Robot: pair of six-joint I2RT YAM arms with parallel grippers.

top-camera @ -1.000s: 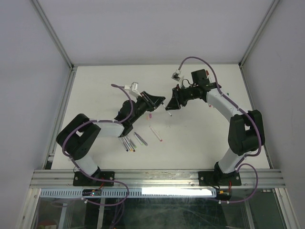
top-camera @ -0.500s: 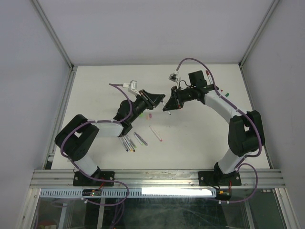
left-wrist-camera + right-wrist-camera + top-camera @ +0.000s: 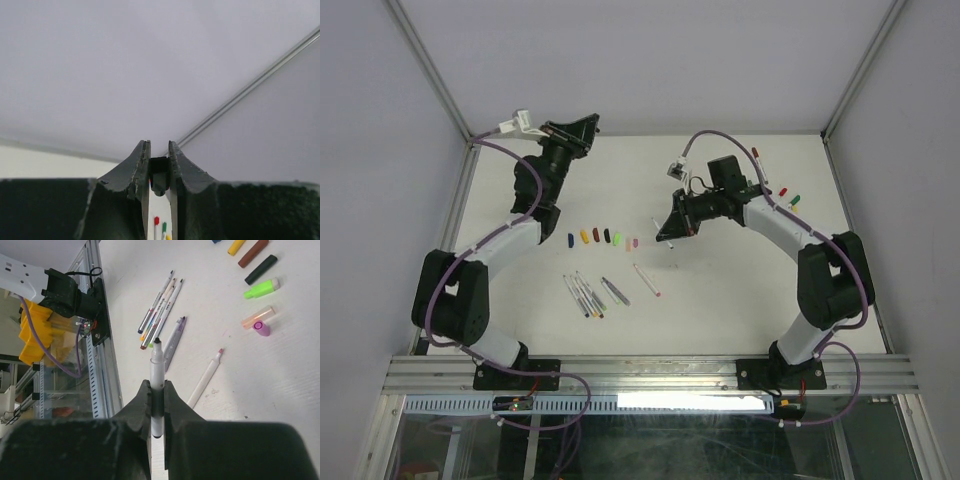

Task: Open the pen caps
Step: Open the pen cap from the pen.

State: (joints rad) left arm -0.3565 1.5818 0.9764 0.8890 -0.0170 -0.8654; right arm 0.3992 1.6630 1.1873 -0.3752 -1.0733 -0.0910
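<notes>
Pinched in the left hand, jaws nearly shut on it: a small dark cap, likely the one off the pen. Held high above the table, well apart from the right hand. Clamped in that right hand, jaws closed on the barrel: the pen, black tip bare and pointing out past the fingertips. Ahead and to the right of that hand, lying in a row on the table: the other caps. Ahead and to its left: the loose pens.

Judged from this: pull done, setting down next. Bring the left hand low over the free end of the row before opening, to stop the cap bouncing or rolling. Lay the pen flat beside the loose pens, clear of the row, wet tip away from the other barrels. Open each hand only once its load touches the table.
</notes>
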